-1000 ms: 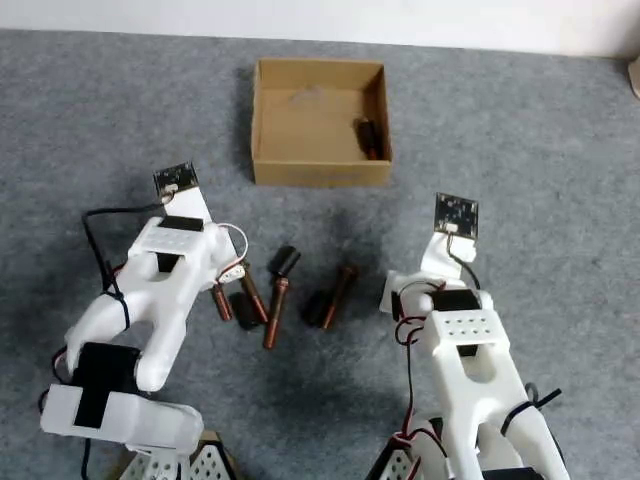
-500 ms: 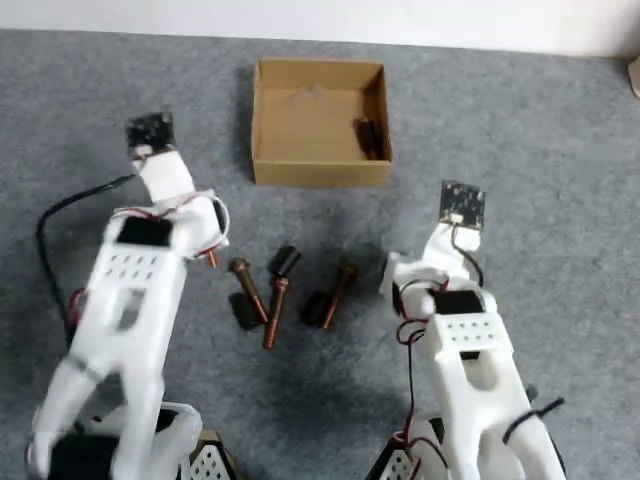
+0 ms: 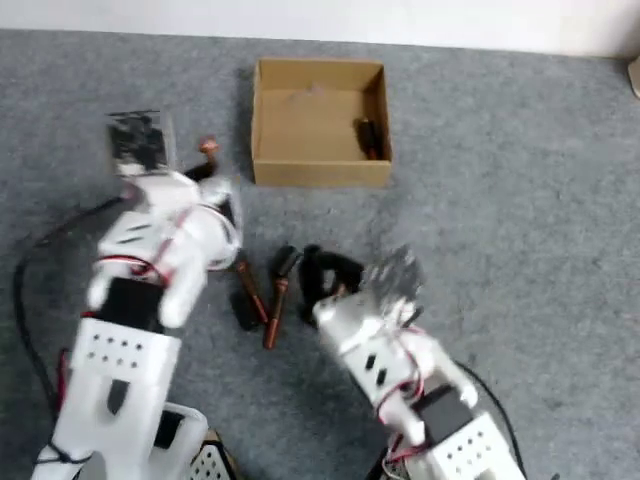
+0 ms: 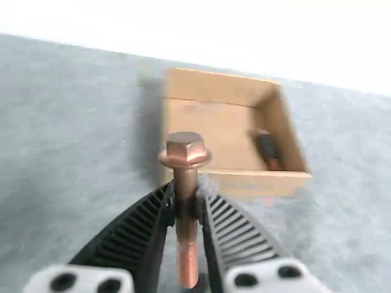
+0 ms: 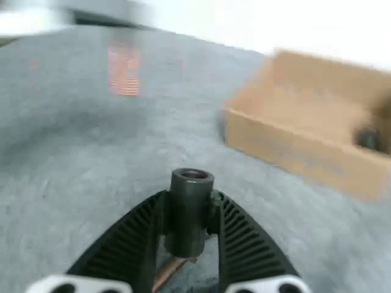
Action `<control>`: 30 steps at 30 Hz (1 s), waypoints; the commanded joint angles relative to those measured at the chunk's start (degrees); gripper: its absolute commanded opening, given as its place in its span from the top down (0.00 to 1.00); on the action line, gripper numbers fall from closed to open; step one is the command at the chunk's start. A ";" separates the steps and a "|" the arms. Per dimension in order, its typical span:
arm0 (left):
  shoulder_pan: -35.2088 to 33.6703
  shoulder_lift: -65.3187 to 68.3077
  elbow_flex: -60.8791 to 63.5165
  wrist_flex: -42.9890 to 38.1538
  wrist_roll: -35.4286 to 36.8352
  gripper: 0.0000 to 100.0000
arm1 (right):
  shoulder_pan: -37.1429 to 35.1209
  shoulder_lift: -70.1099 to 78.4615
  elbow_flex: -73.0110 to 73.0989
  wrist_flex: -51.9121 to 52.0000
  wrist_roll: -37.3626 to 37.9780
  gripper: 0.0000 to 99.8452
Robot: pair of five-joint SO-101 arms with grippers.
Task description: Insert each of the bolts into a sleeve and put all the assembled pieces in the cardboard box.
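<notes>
My left gripper (image 4: 185, 198) is shut on a copper bolt (image 4: 184, 152), held upright and head up above the carpet. From above, that bolt (image 3: 207, 150) hangs just left of the cardboard box (image 3: 320, 172). My right gripper (image 5: 190, 204) is shut on a black sleeve (image 5: 190, 210), bore upward, which the high view places at the carpet's middle (image 3: 322, 270). Inside the box (image 4: 244, 180) lies one assembled piece (image 4: 267, 149) against its right wall. Two loose bolts (image 3: 262, 298) and two loose sleeves (image 3: 287, 261) lie between the arms.
Grey carpet covers the whole work area, with open room left and right of the box (image 5: 293, 152). A bit of copper (image 5: 171, 268) shows on the carpet just under the held sleeve. A white wall runs along the far edge.
My left arm has lifted a bolt off the carpet and carried it up beside the box. My right arm has swung left to the middle and now holds a sleeve.
</notes>
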 commanded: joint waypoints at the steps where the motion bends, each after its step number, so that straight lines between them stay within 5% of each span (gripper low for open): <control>1: 4.53 -1.63 0.13 -7.03 -0.44 1.00 | -2.51 -9.98 8.75 -3.03 5.80 1.00; 9: 15.52 -8.40 3.91 -5.36 -10.99 1.00 | -1.27 -9.01 13.49 -3.12 5.98 1.00; 18: 18.86 -25.01 20.79 -11.69 -16.26 1.00 | 0.57 -9.01 13.49 -3.12 5.98 1.00; 30: 19.56 -24.92 25.27 -17.85 -0.97 1.00 | 0.57 -9.01 13.58 -3.12 5.89 1.00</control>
